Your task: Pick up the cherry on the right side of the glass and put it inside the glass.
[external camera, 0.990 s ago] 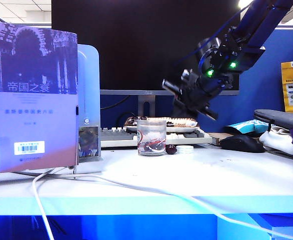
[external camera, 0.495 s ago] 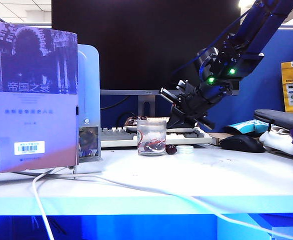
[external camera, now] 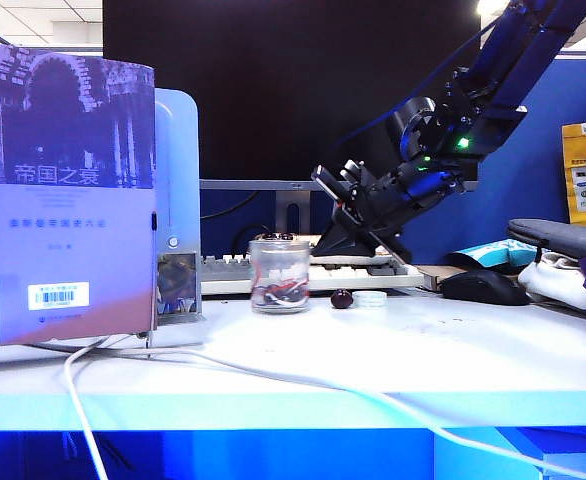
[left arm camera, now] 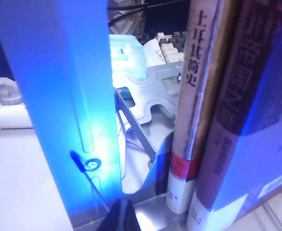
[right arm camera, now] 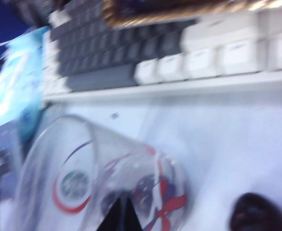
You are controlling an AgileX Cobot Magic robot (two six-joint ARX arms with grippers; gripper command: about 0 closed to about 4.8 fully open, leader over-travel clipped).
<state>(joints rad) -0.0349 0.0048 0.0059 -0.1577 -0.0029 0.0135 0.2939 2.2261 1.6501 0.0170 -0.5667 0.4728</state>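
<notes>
An office desk with a white table (external camera: 453, 360) before a dark monitor. The right gripper (external camera: 325, 182), fingers fully closed and empty, hangs beside the glass (external camera: 279, 273), just beyond its rim. The cherry (external camera: 342, 298) lies on the table below the fingers, beside the glass. The left gripper (left arm camera: 123, 216) faces upright books; its fingers are fully closed.

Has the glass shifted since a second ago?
Yes. The glass has slid left, away from the cherry, which stays put beside the white disc. The right gripper hangs beside the glass, shut.
</notes>
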